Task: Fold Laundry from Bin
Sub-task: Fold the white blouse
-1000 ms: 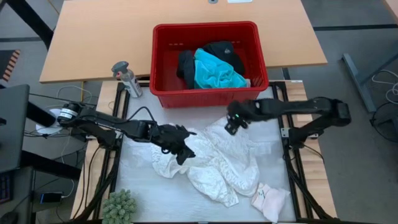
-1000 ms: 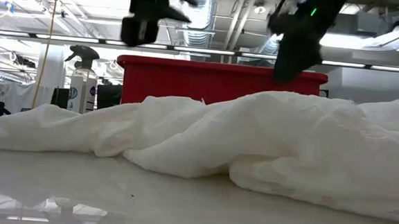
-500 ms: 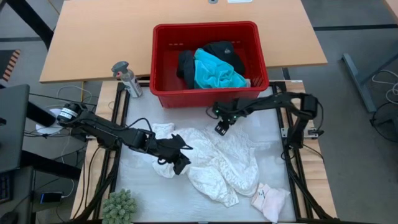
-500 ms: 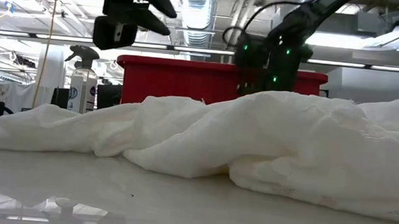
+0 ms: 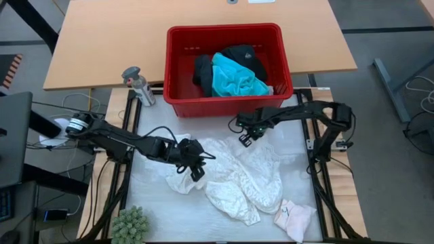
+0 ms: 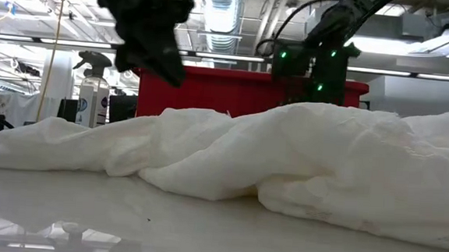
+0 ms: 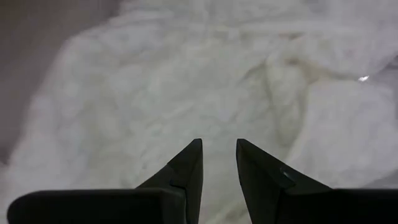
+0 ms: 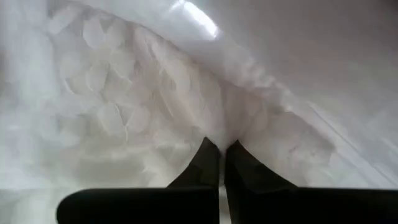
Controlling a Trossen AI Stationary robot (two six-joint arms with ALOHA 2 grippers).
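A white lacy top (image 5: 234,177) lies crumpled on the table's middle. My right gripper (image 5: 244,139) points down at the top's far edge, near the red bin (image 5: 178,68), and is shut on the cloth. My left gripper (image 5: 196,167) hovers over the top's left part with its fingers (image 7: 189,163) a little apart and nothing between them; in the low view it hangs above the cloth (image 6: 207,152). The bin stands on the far table and holds a turquoise shirt (image 5: 234,78) and black clothing (image 5: 245,57). A small pale pink-white piece (image 5: 293,217) lies at the near right. My right gripper pinches the lacy top at its far edge (image 8: 217,127) between its two fingertips, coming from above and pointing down. The cloth puckers in creases toward the tips. The top lies on the table; one layer or several, I cannot tell.
A spray bottle (image 5: 138,84) stands left of the bin. A green spiky ball (image 5: 129,224) sits at the near left corner. Bare table surface shows left of the top and beyond the right gripper.
My right gripper has come down and toward the table's left onto the top's far edge and has shut there. My left gripper has sunk a little over the top's left part and turned its wrist. The top has stayed on the table.
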